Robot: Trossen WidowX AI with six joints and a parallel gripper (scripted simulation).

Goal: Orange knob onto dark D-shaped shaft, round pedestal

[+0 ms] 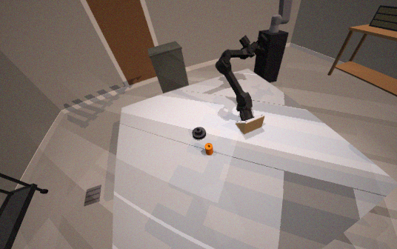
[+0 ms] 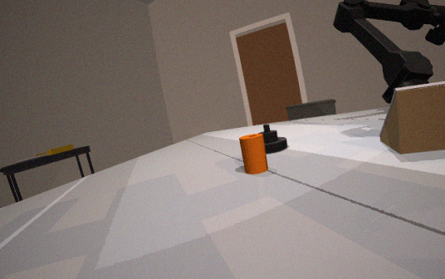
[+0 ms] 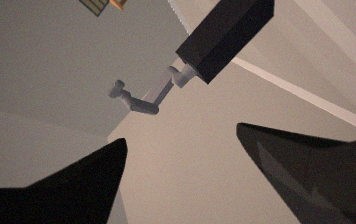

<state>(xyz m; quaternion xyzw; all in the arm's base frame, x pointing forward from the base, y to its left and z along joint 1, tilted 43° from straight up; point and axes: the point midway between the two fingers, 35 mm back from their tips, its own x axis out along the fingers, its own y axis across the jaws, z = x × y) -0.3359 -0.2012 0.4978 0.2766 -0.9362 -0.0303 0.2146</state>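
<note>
The orange knob [image 1: 209, 150] [image 2: 254, 155] stands upright on the table, its hole facing up; the hole's flat side cannot be made out. The dark round pedestal [image 1: 198, 135] [image 2: 279, 145] stands close to it, with the thin dark shaft [image 1: 198, 130] [image 2: 266, 127] bare on top. In the exterior view the knob partly covers the pedestal. My gripper [image 3: 182, 136] is open and empty in the wrist view. It is raised high, far from the knob and pedestal, and faces away from them, toward the room. Its fingers are hard to tell in the top view and out of frame in the exterior view.
A tan wedge-shaped block [image 1: 253, 126] [image 2: 423, 120] stands on the table beside the arm's base. A black cabinet [image 1: 271, 55] [image 3: 227, 37] with a grey jointed arm on it stands behind my raised arm. A grey-green cabinet [image 1: 169, 68] stands beyond the table's back edge.
</note>
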